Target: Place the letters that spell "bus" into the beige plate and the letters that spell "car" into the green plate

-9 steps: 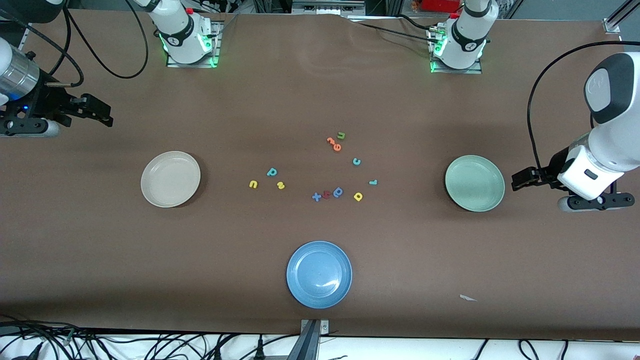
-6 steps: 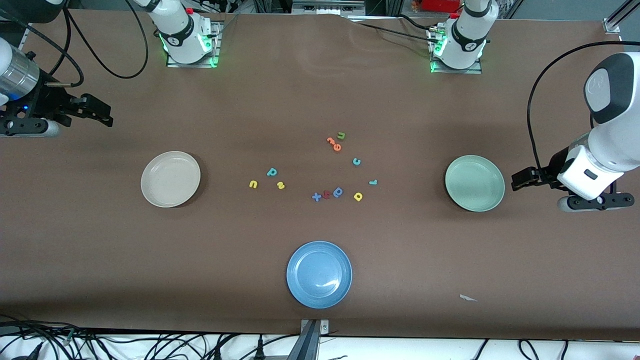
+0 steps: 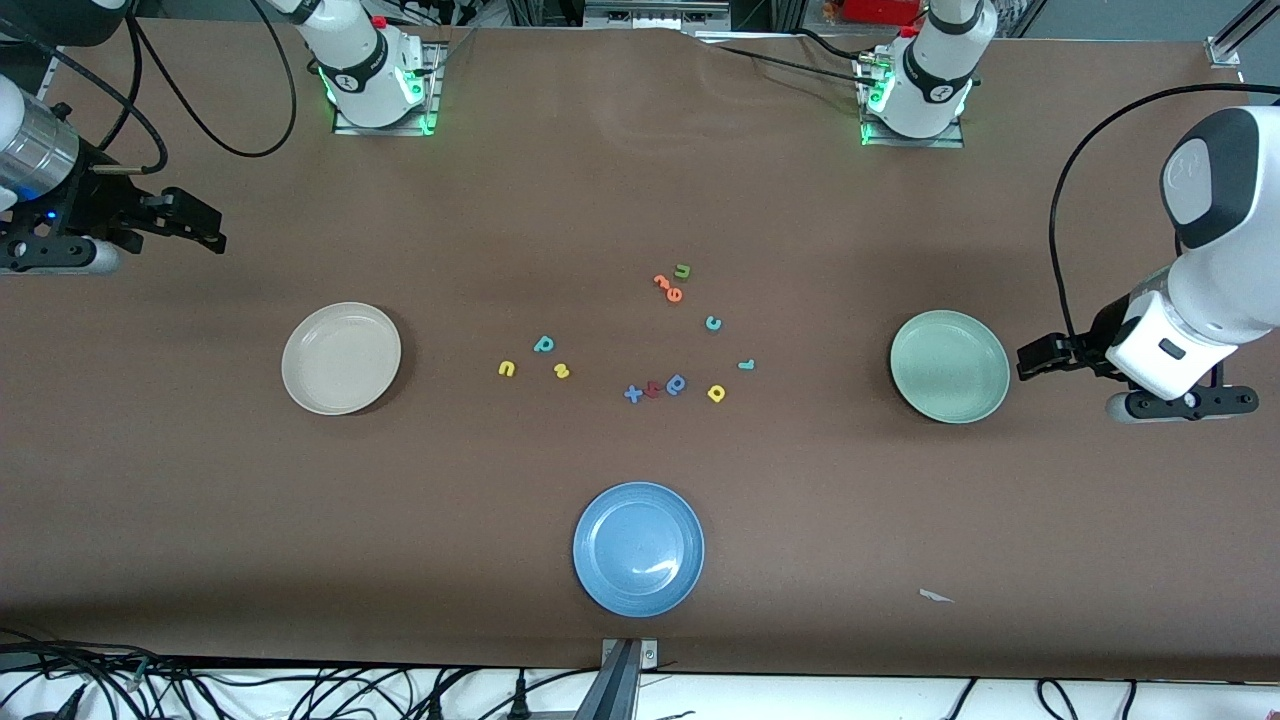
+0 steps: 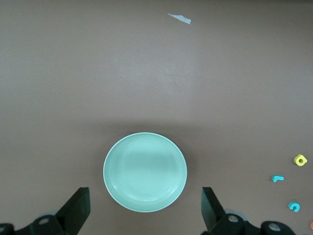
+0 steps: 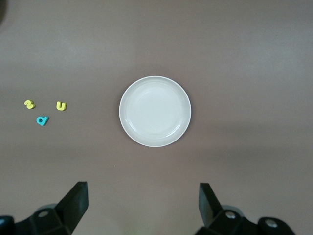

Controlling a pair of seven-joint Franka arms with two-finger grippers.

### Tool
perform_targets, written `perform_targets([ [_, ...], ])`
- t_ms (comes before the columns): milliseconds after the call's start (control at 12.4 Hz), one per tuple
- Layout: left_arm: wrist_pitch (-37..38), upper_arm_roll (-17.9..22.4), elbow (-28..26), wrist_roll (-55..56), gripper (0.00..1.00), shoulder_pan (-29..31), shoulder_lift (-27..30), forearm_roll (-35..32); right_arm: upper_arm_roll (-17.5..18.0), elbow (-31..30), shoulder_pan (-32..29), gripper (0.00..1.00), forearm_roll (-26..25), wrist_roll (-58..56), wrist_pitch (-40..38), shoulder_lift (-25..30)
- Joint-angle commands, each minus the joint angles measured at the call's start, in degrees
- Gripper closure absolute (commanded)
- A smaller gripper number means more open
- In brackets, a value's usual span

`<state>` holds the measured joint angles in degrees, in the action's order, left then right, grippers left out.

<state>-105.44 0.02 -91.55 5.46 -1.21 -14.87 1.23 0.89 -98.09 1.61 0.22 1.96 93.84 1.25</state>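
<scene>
So three plates, twelve foam letters, two hands, nothing picked up.

Beige plate [image 3: 341,358] sits toward the right arm's end of the table [image 3: 640,180], green plate [image 3: 949,366] toward the left arm's, blue plate [image 3: 638,548] nearest the camera. Teal b [image 3: 543,344], yellow u [image 3: 506,369], yellow s [image 3: 561,371] cluster mid-table; teal c [image 3: 713,323], teal r [image 3: 746,365], yellow a [image 3: 716,393] lie closer to green. Left hand [image 3: 1035,358] and right hand [image 3: 200,228] both hover with fingers apart, empty.

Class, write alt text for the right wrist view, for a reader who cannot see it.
An empty beige plate sits on the brown table, framed by the right gripper with its fingers wide open. Beside the plate lie three small foam letters: a yellow s, yellow u and teal b.
</scene>
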Motion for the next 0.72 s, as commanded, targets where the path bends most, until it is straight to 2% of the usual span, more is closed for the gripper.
perform_targets([
  [0, 0.1, 0.4, -0.2, -1.2, 0.00, -0.4, 0.2, 1.6, -0.1, 0.5, -0.1, 0.00, 0.6, -0.7, -0.9, 0.2],
  [644, 0.1, 0.3, -0.2, -0.8, 0.00, -0.8, 0.2, 1.6, -0.1, 0.4, -0.1, 0.00, 0.6, -0.7, -0.9, 0.3],
])
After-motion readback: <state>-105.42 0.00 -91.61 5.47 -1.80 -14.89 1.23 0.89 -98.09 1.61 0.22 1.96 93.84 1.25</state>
